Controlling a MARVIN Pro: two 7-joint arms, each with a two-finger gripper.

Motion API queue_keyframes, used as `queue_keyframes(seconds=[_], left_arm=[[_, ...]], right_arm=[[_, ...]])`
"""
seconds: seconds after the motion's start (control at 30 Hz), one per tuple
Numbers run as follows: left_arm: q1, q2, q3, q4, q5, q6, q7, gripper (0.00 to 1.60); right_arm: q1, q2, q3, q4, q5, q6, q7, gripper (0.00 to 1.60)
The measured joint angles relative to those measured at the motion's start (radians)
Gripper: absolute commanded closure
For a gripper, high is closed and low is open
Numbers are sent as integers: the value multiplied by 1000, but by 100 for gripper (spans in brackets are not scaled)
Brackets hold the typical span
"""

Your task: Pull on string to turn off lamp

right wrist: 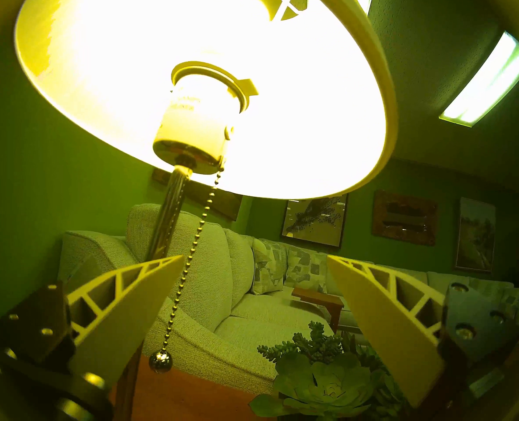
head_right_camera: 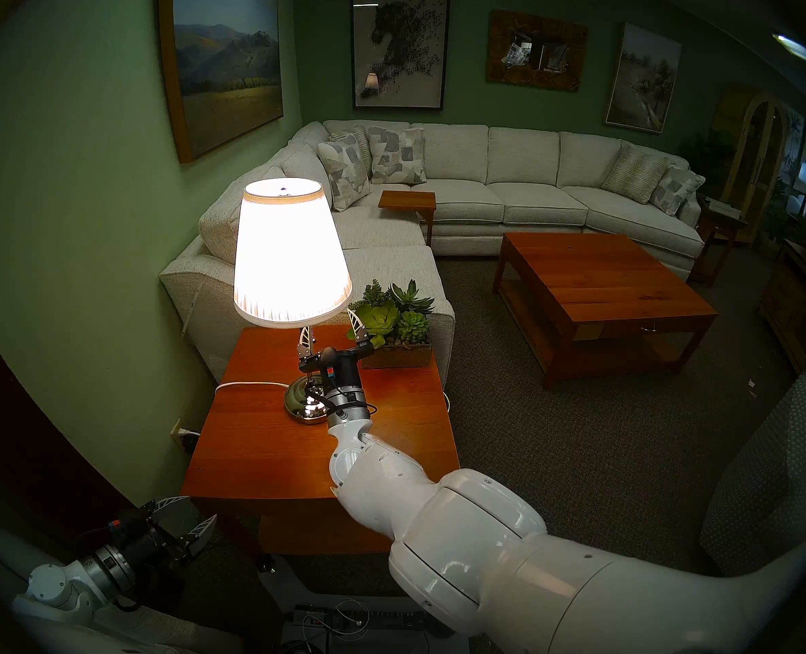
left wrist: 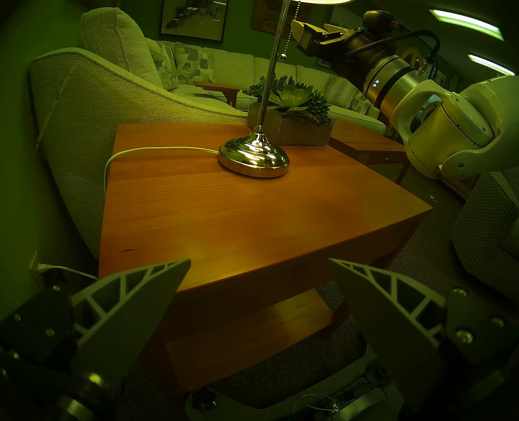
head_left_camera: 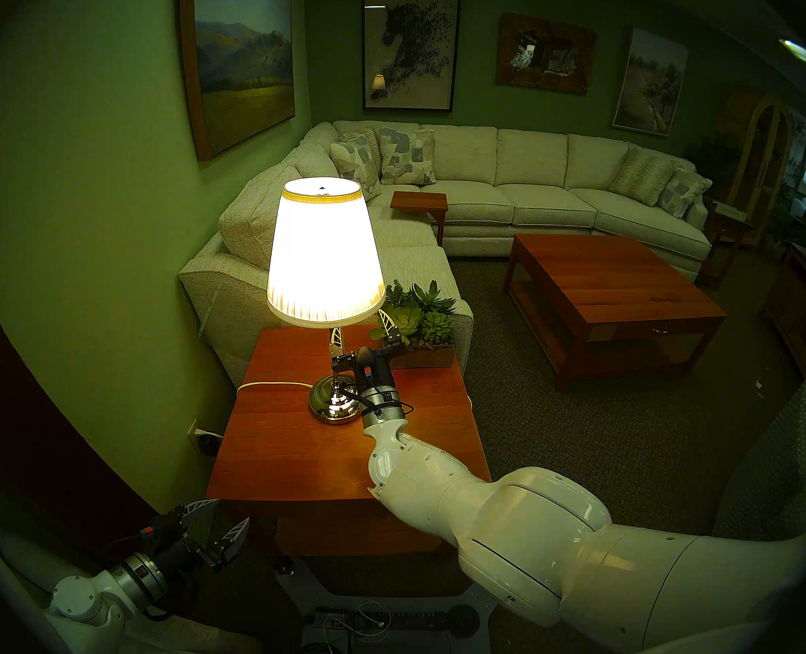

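The lamp (head_left_camera: 325,252) stands lit on the wooden side table (head_left_camera: 297,455), with a white tapered shade, a thin chrome stem and a domed chrome base (left wrist: 253,159). The string (right wrist: 191,259) is a bead chain hanging from the socket beside the stem, ending in a small round knob (right wrist: 161,361); it also shows in the left wrist view (left wrist: 283,57). My right gripper (head_left_camera: 362,330) is open just under the shade. The chain hangs between its fingers, close to the finger on the wrist view's left, untouched. My left gripper (head_left_camera: 232,514) is open and empty, low at the table's near left corner.
A planter of succulents (head_left_camera: 420,327) sits on the table just right of the right gripper. A white power cord (head_left_camera: 273,385) runs from the lamp base off the table's left edge. A sofa arm (head_left_camera: 212,280) stands behind the table, and a coffee table (head_left_camera: 613,299) is far right.
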Motion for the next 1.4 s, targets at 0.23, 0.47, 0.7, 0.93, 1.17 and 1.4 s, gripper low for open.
queue_keyframes(seconds=[0.23, 0.47, 0.7, 0.93, 1.17, 1.4], left_arm=[[0, 0, 0, 0, 0, 0, 0, 0], [0, 0, 0, 0, 0, 0, 0, 0], [0, 0, 0, 1, 0, 0, 0, 0], [0, 0, 0, 1, 0, 0, 0, 0], [0, 0, 1, 1, 0, 0, 0, 0], [-1, 0, 1, 2, 0, 0, 0, 0]], right_arm=[[3, -4, 6, 8, 1, -1, 5, 118], [14, -11, 21, 19, 10, 5, 39, 145], [29, -28, 32, 29, 24, 45, 79, 160], [29, -49, 41, 38, 37, 78, 120, 160], [24, -53, 52, 49, 51, 89, 165, 160], [10, -51, 67, 68, 71, 93, 209, 160]])
